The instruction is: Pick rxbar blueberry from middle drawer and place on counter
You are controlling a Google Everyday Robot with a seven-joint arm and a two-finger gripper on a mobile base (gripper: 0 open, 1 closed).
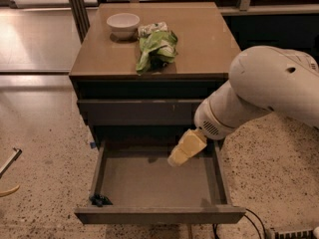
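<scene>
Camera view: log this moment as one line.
pale yellow gripper: above rear right of open grey-brown middle drawer | small dark blue-black bar: front-left drawer corner, untouched | glossy tan counter: white bowl, green bag

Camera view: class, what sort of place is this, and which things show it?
Probably an office break area or test kitchen: a counter holding a bowl and snack bag, and a speckled hard floor. The gripper hangs over the open middle drawer.

You're looking at an office or lab-like room: speckled polished floor [40, 133], metal-framed glass partition [79, 6], cables [251, 222] underfoot, and a dark cabinet [139, 89] whose worktop [204, 39] carries a bowl [123, 24] and snack bag [157, 49]. The gripper [185, 148] hangs over the open middle drawer [149, 183].
</scene>
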